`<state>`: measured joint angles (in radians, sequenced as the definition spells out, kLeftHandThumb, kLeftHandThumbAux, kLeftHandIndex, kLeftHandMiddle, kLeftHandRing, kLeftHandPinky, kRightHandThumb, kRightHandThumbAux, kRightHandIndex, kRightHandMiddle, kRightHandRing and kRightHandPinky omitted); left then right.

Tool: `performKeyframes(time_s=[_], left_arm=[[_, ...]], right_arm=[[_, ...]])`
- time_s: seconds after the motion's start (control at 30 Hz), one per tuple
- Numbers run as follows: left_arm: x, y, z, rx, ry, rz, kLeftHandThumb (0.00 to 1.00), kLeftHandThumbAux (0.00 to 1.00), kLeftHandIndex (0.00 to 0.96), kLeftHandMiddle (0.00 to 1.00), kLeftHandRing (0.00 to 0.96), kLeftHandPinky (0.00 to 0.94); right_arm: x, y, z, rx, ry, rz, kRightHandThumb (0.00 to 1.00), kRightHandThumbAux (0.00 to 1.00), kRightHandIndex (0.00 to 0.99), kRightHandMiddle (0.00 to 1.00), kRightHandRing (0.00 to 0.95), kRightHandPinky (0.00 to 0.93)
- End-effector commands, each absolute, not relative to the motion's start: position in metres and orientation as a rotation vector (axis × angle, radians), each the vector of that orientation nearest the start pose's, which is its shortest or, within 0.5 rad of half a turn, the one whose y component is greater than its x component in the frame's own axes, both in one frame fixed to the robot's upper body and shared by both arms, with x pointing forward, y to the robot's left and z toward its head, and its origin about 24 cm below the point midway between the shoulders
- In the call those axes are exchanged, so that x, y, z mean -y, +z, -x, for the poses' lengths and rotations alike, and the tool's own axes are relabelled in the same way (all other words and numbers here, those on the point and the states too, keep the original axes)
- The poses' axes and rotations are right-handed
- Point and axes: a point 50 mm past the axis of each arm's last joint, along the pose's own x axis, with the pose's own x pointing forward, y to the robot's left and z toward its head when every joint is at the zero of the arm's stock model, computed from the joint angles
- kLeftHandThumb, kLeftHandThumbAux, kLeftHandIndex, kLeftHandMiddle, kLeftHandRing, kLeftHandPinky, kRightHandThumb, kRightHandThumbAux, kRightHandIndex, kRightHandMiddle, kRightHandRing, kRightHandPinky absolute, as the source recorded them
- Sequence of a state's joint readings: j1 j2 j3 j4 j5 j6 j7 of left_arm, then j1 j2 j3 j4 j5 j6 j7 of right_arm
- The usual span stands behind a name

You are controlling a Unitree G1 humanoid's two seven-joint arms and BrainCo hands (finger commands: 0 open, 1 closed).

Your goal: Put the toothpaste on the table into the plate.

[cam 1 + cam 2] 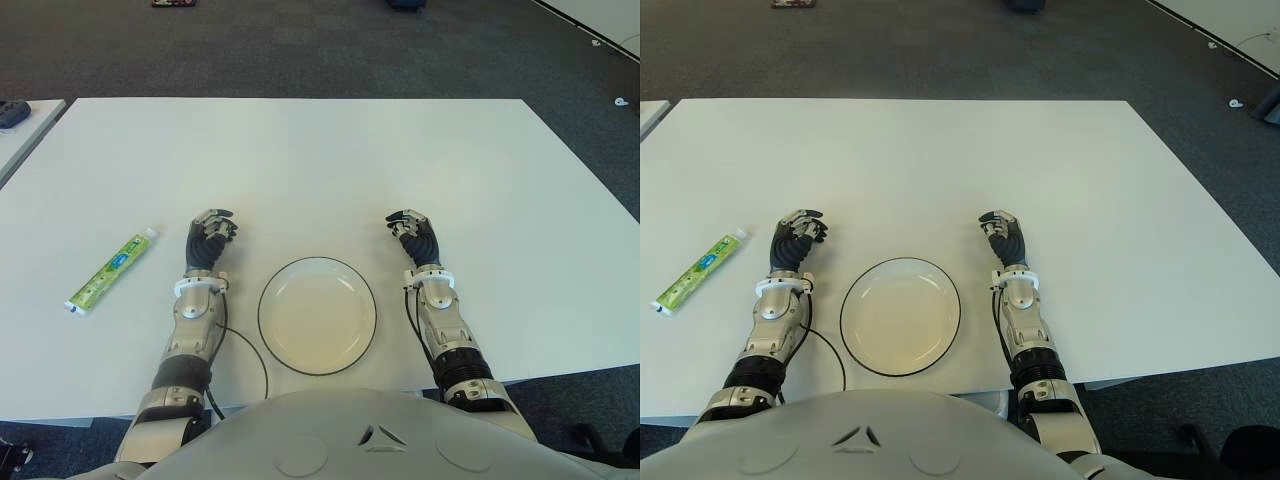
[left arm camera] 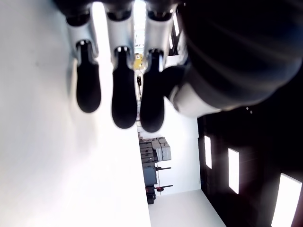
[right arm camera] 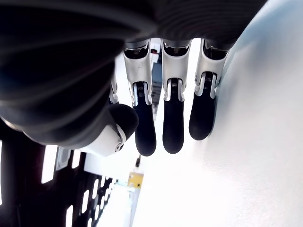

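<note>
A green and white toothpaste tube [image 1: 110, 272] lies flat on the white table [image 1: 320, 160], towards its left side, with its cap pointing away from me. A round white plate [image 1: 317, 315] with a dark rim sits empty near the front edge, between my two arms. My left hand [image 1: 210, 232] shows left of the plate and a hand's width right of the tube, not touching it. My right hand [image 1: 412, 230] shows right of the plate. In the wrist views the left fingers [image 2: 124, 94] and right fingers [image 3: 173, 118] hang relaxed with nothing in them.
A black cable [image 1: 252, 352] loops on the table between my left forearm and the plate. A second white table [image 1: 25, 125] with a dark object [image 1: 12, 112] stands at the far left. Dark carpet [image 1: 330, 50] lies beyond the table's far edge.
</note>
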<state>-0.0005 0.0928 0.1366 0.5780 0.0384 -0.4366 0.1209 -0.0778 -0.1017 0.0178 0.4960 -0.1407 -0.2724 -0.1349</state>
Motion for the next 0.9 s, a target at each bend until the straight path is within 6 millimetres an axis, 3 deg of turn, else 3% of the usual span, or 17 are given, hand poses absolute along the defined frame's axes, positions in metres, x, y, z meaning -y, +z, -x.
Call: performKeyframes(time_s=[0.03,0.33,0.67,0.9], left_arm=[[-0.207,-0.057,-0.209,-0.230,0.240,-0.118,0.705,0.718,0.431,0.576,0.591,0.550],[-0.208,-0.054,-0.209,-0.208,0.247,-0.126,0.703,0.719,0.430,0.573,0.585,0.550],[-0.216,-0.017,-0.207,-0.001,0.320,-0.386,0.706,0.718,0.431,0.591,0.594,0.550],[-0.222,-0.004,-0.203,0.021,0.330,-0.547,0.707,0.719,0.432,0.614,0.590,0.548]], right_arm=[[0.173,-0.030,-0.247,-0.168,-0.063,0.261,0.711,0.730,0.419,0.424,0.398,0.404],[0.173,-0.030,-0.247,-0.168,-0.062,0.264,0.710,0.730,0.419,0.428,0.403,0.411],[0.173,-0.031,-0.247,-0.177,-0.058,0.256,0.709,0.729,0.419,0.425,0.400,0.408],[0.172,-0.031,-0.248,-0.172,-0.057,0.253,0.710,0.729,0.420,0.426,0.401,0.410]])
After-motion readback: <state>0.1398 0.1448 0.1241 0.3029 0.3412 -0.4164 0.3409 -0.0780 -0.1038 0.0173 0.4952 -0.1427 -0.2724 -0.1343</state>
